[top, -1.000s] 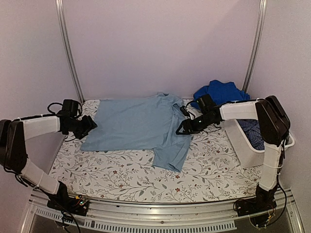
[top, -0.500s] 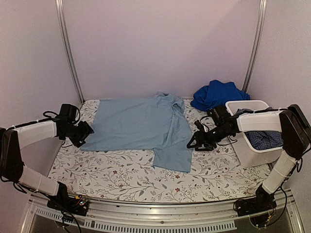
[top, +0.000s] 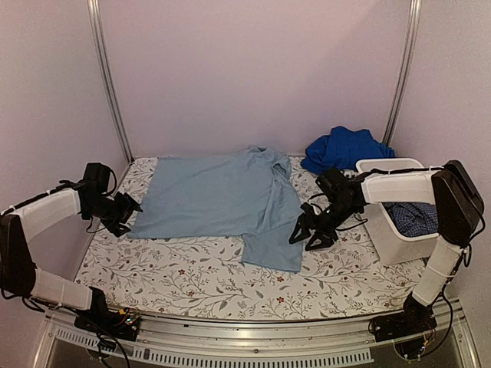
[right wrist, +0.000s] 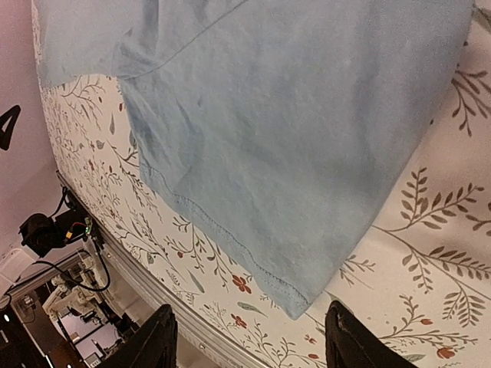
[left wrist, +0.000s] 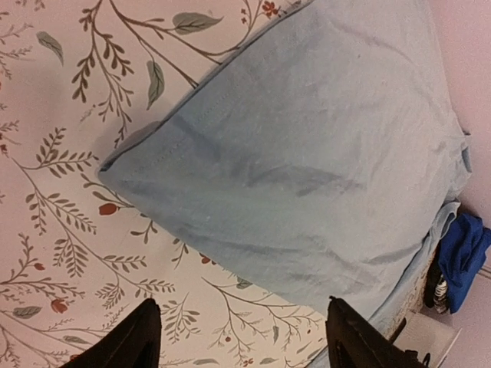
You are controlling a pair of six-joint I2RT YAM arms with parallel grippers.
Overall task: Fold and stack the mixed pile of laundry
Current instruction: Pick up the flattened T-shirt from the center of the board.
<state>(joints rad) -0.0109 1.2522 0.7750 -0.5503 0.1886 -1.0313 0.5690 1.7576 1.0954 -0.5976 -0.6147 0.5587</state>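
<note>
At the left edge of the bench, the left fingers [top: 129,218] hover low over the white leaf-and-flower cover [top: 192,280], just beside the near-left hem corner of the pale blue shirt [top: 215,195]. In the left wrist view both dark tips stand wide apart, with patterned cover and that hem corner [left wrist: 123,157] ahead of them; they grip nothing. The shirt lies spread flat across the far middle of the bench, its hem to the left and its collar to the right. One sleeve reaches toward the near side on the right. Just right of that sleeve, the right fingers [top: 305,239] point down at the cover, near the cloth's edge. The right wrist view shows them parted wide and empty, with the sleeve's stitched hem corner [right wrist: 295,295] lying flat between the tips. Farther right, in the far corner, the royal blue garment [top: 345,147] sits bunched in a heap, close behind the white tub [top: 395,247]. The tub stands at the right edge of the bench and holds a dark blue small-check garment [top: 414,218], partly hidden by the right arm.
</note>
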